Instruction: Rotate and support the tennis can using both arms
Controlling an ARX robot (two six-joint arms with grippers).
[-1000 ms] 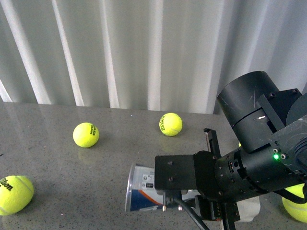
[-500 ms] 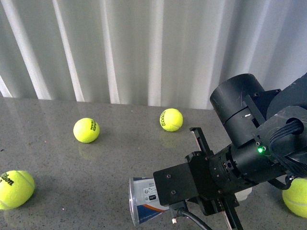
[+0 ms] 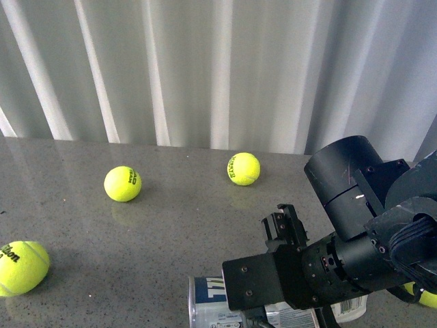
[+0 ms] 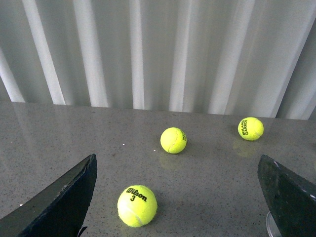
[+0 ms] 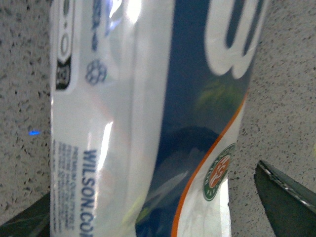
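Note:
The tennis can (image 3: 208, 302) lies on its side at the near edge of the grey table, its blue label showing white lettering. My right arm (image 3: 355, 225) reaches across it and hides its middle. In the right wrist view the can (image 5: 148, 98) fills the picture. My right gripper (image 5: 153, 185) is open and straddles it, one finger (image 5: 289, 205) apart from the label's side. My left gripper (image 4: 177, 163) is open over the table, with a Wilson ball (image 4: 137, 205) lying between its fingers (image 4: 59, 202). The can's clear rim (image 4: 269, 225) peeks beside the other finger.
Yellow tennis balls lie around: one (image 3: 123, 183) at mid left, one (image 3: 244, 169) near the back, one (image 3: 20, 268) at the left edge, one (image 3: 427, 297) behind the right arm. White pleated curtains (image 3: 205, 68) close off the table's far edge.
The right arm has sunk lower over the can. The can has turned and slid nearer, now showing white lettering on blue instead of the barcode side.

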